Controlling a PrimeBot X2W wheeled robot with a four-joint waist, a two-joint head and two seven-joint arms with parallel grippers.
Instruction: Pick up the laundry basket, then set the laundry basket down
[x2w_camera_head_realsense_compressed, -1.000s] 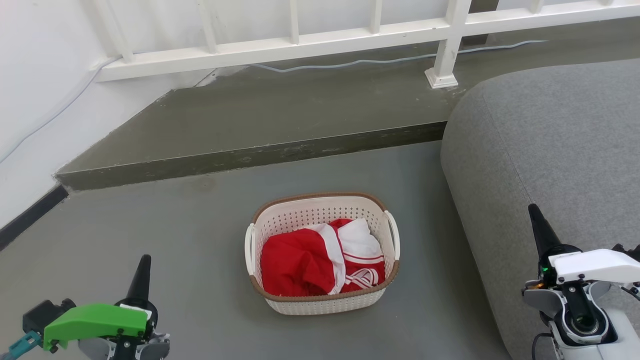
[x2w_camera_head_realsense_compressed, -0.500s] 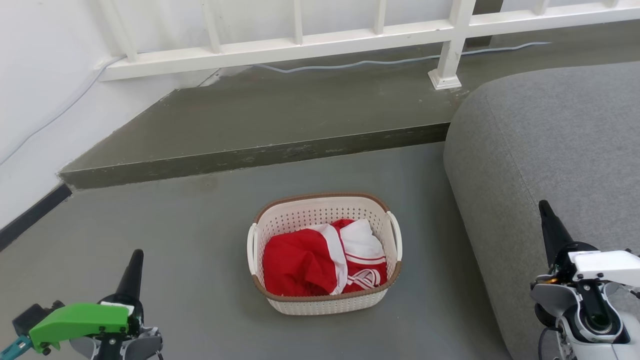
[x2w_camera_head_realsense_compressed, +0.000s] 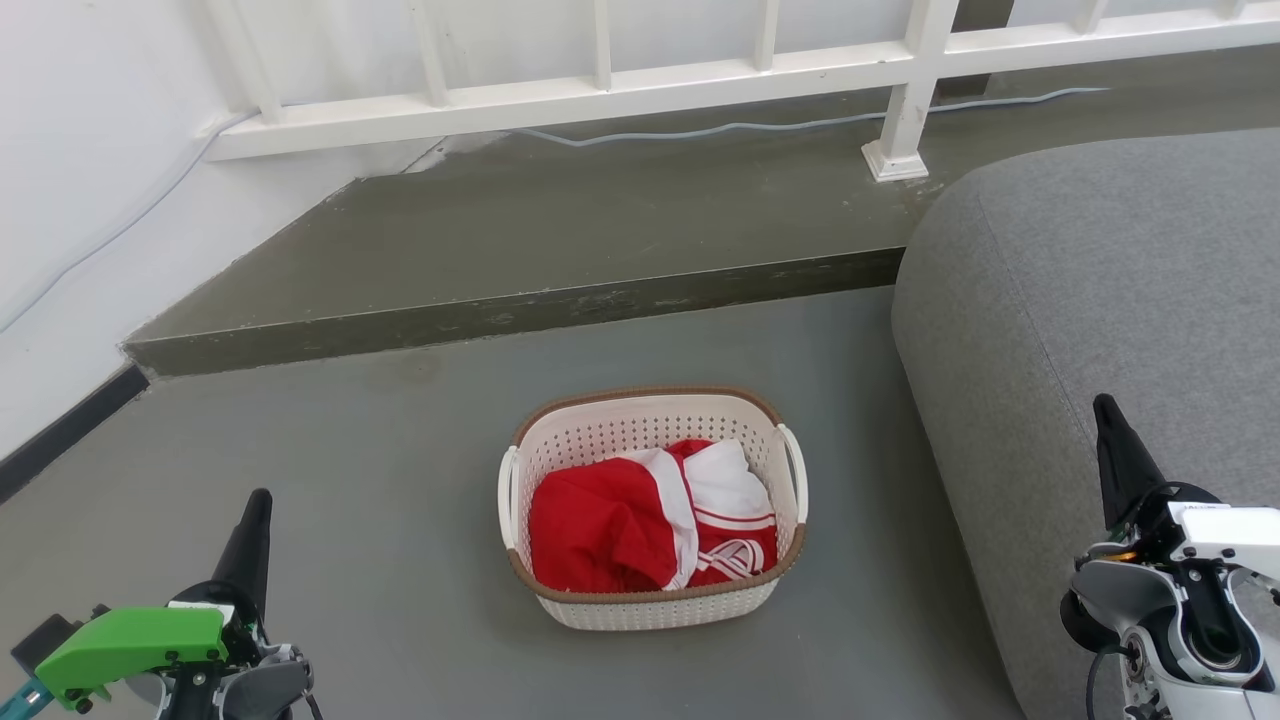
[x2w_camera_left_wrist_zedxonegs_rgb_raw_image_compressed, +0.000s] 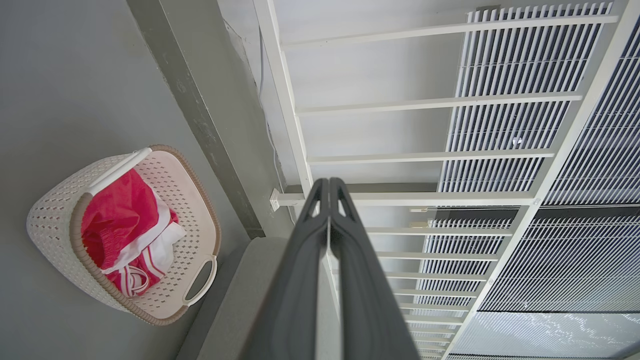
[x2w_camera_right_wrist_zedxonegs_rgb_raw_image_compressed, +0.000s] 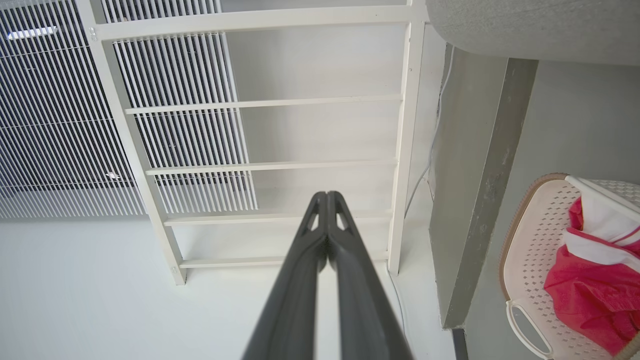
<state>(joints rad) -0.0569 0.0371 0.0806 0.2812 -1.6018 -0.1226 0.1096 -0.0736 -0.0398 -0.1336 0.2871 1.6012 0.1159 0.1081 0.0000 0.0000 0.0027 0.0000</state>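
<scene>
laundry basket (x2w_camera_head_realsense_compressed: 660, 612) on floor (x2w_camera_head_realsense_compressed: 400, 480), red-white clothes (x2w_camera_head_realsense_compressed: 600, 520) inside. left pincer (x2w_camera_head_realsense_compressed: 257, 500) well left of basket, right pincer (x2w_camera_head_realsense_compressed: 1106, 415) well right; both pressed together, holding nothing.

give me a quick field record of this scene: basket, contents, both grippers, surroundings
basket: laundry basket upright on the grey floor, not yet picked up
contents: red and white clothing
left arm: left gripper shut, empty, left of the basket, apart from it
right arm: right gripper shut, empty, right of the basket, by the grey sofa
behind: raised step, white railing
</scene>
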